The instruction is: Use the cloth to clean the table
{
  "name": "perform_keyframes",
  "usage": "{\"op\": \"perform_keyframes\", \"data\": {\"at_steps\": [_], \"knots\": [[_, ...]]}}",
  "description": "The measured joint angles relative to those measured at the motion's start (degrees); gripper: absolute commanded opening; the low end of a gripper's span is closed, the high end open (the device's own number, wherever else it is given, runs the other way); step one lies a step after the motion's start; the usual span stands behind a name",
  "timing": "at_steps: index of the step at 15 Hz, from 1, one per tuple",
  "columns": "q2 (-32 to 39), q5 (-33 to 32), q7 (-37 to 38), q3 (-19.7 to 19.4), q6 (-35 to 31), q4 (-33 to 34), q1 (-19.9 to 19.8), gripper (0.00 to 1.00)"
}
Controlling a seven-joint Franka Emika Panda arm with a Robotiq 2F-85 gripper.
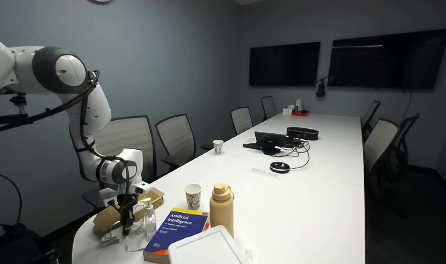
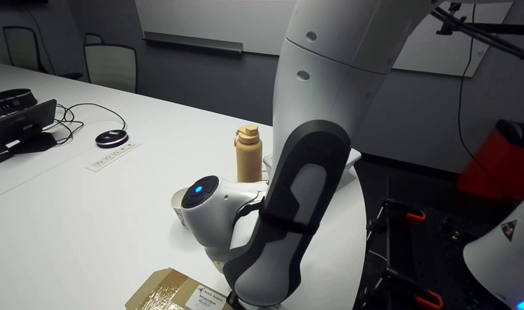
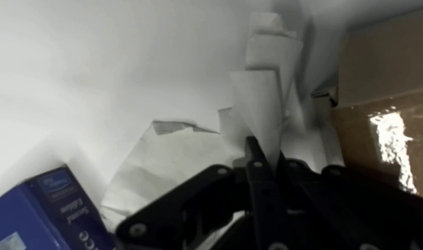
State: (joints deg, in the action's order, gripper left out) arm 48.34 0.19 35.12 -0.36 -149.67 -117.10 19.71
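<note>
Claw (image 3: 267,152) | drawn almost together | fold of pale cloth (image 3: 258,100) pinched in it | low near table (image 1: 299,198)

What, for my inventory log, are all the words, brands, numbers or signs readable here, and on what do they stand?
"Artificial Intelligence": book cover.
"A Modern Approach": same cover.
"Second Edition": cover and spine.
"Systems": box label; the word before it and the rest are blurred.
Triangular sign: robot base; symbol unclear.
Too small or blurred: author names, the logo on the spine, the mark on the screen.
</note>
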Motion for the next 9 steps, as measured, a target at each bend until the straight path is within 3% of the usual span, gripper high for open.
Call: {"op": "perform_keyframes", "data": {"at_steps": [9], "knots": [[-4.66, 2.18, 0.0, 0.05, -0.86, -3.62, -0.22, 0.01]]}}
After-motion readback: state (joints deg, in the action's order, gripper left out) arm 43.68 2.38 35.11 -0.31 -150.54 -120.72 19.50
